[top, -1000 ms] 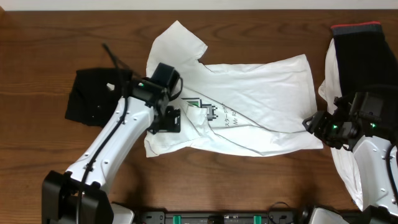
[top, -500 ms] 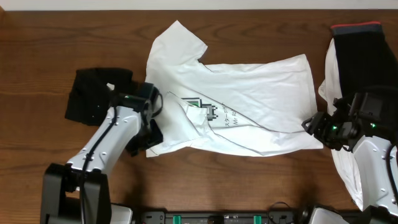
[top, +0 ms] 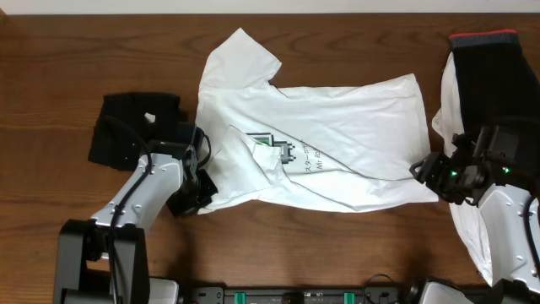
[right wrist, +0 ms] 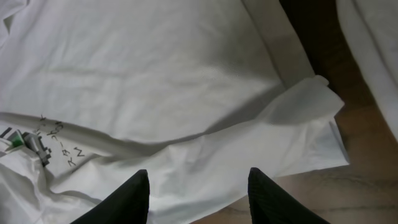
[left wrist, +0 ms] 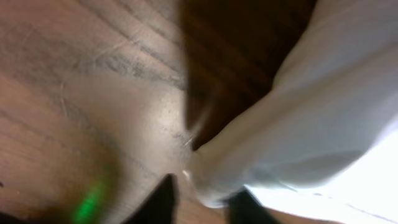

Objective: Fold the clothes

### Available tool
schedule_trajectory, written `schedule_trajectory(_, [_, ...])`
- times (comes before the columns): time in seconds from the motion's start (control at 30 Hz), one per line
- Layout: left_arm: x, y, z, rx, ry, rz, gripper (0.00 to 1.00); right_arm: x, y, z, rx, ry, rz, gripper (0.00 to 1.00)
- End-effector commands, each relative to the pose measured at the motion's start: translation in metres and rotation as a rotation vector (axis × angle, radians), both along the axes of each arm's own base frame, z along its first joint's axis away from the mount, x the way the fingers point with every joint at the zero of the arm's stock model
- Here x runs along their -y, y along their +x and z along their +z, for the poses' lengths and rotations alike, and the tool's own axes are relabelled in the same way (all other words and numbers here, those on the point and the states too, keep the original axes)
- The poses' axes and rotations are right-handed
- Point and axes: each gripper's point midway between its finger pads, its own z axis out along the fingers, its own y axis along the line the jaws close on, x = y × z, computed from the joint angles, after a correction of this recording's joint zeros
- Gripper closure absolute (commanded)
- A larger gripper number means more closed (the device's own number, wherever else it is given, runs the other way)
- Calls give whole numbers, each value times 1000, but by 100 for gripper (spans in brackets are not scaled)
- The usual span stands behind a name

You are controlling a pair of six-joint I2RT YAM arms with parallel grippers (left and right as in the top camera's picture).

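The white T-shirt (top: 337, 127) lies spread across the table, its green-and-black logo (top: 274, 145) near its left part and one sleeve pointing to the back. My left gripper (top: 196, 192) sits low at the shirt's front left corner. In the left wrist view the two fingers have drawn close, with a bunched edge of the shirt (left wrist: 323, 112) between the left gripper (left wrist: 205, 199). My right gripper (top: 424, 169) stands open just over the shirt's front right corner, and in its own view the right gripper (right wrist: 196, 186) has cloth (right wrist: 155, 74) under both fingers.
A black garment (top: 135, 131) lies crumpled left of the shirt, close to my left arm. At the right edge lies a black garment with a red band (top: 489, 76), and a white one (top: 468, 219) reaches toward the front under my right arm.
My left arm has drawn back from left of the logo to the shirt's front left corner, and its jaws have closed from wide open. The right arm has not moved.
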Motion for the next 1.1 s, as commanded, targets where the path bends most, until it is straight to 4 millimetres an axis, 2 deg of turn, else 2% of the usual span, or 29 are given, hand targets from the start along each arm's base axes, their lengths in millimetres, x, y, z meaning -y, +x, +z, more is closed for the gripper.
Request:
schedule_trajectory(0.0, [-3, 0, 0, 9, 7, -29, 94, 9, 2, 4, 5, -44, -9, 51])
schedule_trajectory(0.27, [-21, 6, 9, 17, 0, -24, 94, 9, -4, 1, -22, -51, -14, 51])
schedule_trajectory(0.43, [-31, 21, 23, 79, -6, -31, 94, 25, -22, -7, -124, -128, -92, 48])
schedule_trajectory(0.77, [-31, 25, 26, 97, -7, -54, 94, 27, -27, -10, -151, -144, -85, 47])
schedule_trajectory(0.93, [-31, 25, 26, 97, -7, -54, 94, 31, -24, -11, -158, -131, -177, 52])
schedule_trajectory(1.07, [-31, 25, 26, 97, -7, -54, 94, 40, -28, -18, -202, -169, -219, 52])
